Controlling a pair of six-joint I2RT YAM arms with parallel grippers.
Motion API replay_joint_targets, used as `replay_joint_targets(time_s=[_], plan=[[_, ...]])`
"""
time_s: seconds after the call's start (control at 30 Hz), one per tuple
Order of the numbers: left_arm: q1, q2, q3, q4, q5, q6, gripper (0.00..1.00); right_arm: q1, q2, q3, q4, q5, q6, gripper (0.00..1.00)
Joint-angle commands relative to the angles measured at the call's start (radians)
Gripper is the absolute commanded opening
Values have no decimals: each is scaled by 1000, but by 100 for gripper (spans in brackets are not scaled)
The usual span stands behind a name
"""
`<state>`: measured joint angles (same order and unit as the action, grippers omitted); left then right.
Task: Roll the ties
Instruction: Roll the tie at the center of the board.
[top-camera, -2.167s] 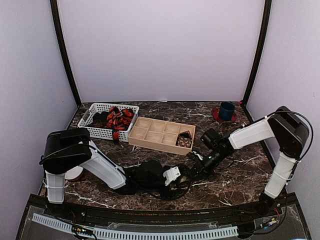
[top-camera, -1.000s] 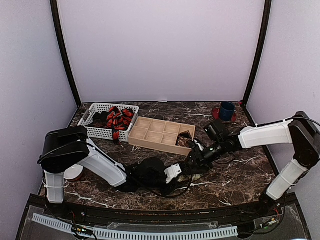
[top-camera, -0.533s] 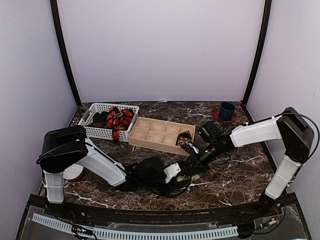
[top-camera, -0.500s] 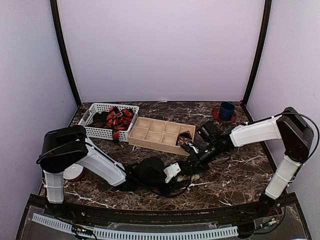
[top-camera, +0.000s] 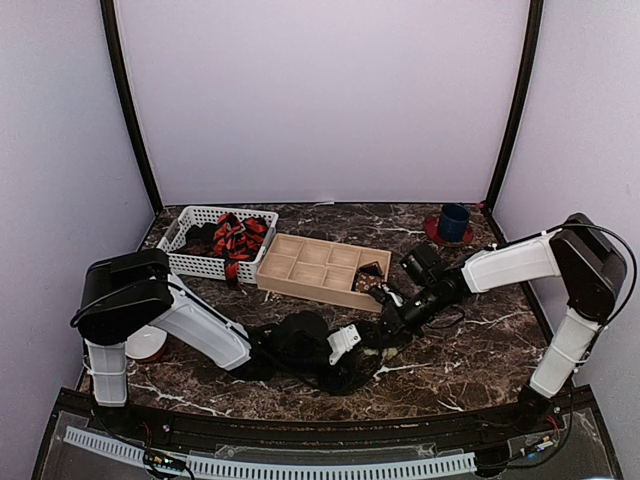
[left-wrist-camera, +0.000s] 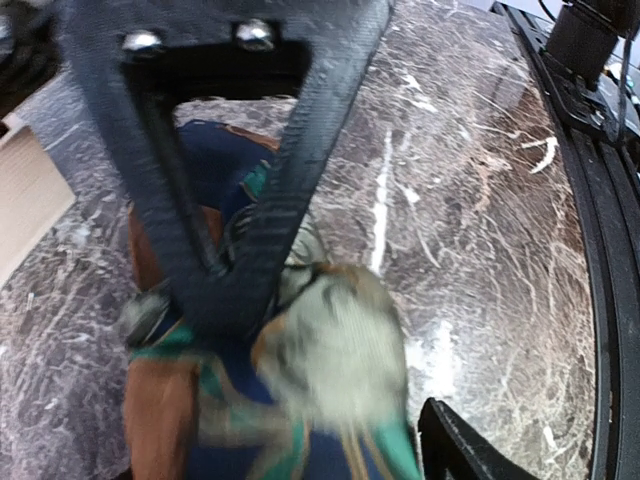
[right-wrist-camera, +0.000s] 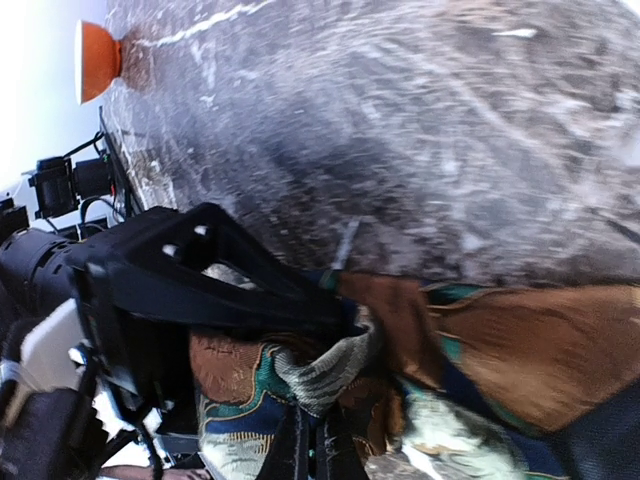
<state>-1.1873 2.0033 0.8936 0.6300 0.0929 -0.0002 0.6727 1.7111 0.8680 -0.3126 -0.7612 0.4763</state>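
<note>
A brown-orange tie with green, navy and grey patches (left-wrist-camera: 330, 360) lies bunched on the marble table between my two grippers, low in the middle of the top view (top-camera: 380, 346). My left gripper (top-camera: 368, 352) is closed round the bunched part; only one of its fingers (left-wrist-camera: 450, 450) shows in its own view, and a black finger (right-wrist-camera: 200, 270) shows in the right wrist view. My right gripper (top-camera: 390, 320) is shut on a fold of the same tie (right-wrist-camera: 520, 340), its thin fingertips pressed together (right-wrist-camera: 318, 440). It appears as a black V (left-wrist-camera: 220, 285) in the left wrist view.
A white basket (top-camera: 190, 262) at the back left holds red-and-black striped and dark ties (top-camera: 238, 238). A wooden compartment tray (top-camera: 310, 262) beside it holds a rolled brown dotted tie (top-camera: 370, 283). A blue cup (top-camera: 453, 220) stands on a red saucer at the back right.
My right arm, already beside the left gripper, closed on the tie. The left gripper shifted slightly right with the bunched tie.
</note>
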Motion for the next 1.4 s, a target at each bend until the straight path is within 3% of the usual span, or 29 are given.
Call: replay_joint_targets(time_s=[0.0,0.3,0.6,0.67,0.8,0.9,0.97,1.07,1.13,1.27,1.37], plan=[[-3,-40,-18,6,-37,-52,73,-27,26,-52,-24,116,-30,0],[-12,11,52,22,-62,-136,77,-41,41,-75,-6,155,-16,0],[-11,67,126,18,-40,-204,71,-42,19,-132,39,146,15,0],[-10,84,140,14,-38,-204,66,-41,17,-130,44,143,24,0],[-8,93,143,-33,-42,-175,43,-41,0,-127,33,129,28,0],[-9,73,104,-60,-27,-84,35,-43,-31,-120,7,106,25,0],[-9,51,77,-92,-42,-32,33,-48,-61,-115,2,75,39,9],[-9,20,40,-135,-58,31,31,-50,-108,-112,32,11,87,32],[-9,4,18,-155,-59,49,32,-50,-155,-111,45,-10,120,38],[-9,-9,-9,-175,-25,67,31,-49,-146,-94,57,1,146,39],[-9,-9,-12,-173,-15,78,32,-44,-73,-68,49,17,135,33]])
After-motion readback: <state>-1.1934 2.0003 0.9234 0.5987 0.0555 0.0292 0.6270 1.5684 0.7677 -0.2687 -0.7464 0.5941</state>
